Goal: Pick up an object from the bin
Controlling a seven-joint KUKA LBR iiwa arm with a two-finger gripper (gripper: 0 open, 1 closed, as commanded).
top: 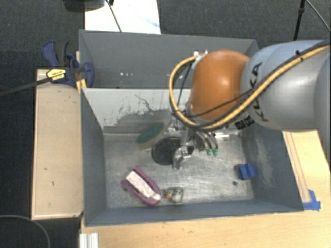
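Your gripper (179, 158) hangs at the right edge of the black round disc (162, 152); you cannot tell how open it is, nor whether it grips anything; a green piece (149, 134) lies just up-left of the disc; a blue block (245, 171) sits well to its right.

Lettering: black block capitals (257, 75) printed on the silver housing of my arm (297, 87), just right of the orange wrist cover (220, 79).
Reading: a "K" and an "A" come out in the upper stretch. Further dark strokes of the same print sit lower on the housing, by the cover's lower right edge. Consistent with the maker's name KUKA.
Obstruction: a yellow-and-black cable (279, 70) lies across the letters, so I cannot read the word in one piece.
Purple-edged white pad (140, 184), front left of the bin (93, 154): any print on its white face is too small to tell.
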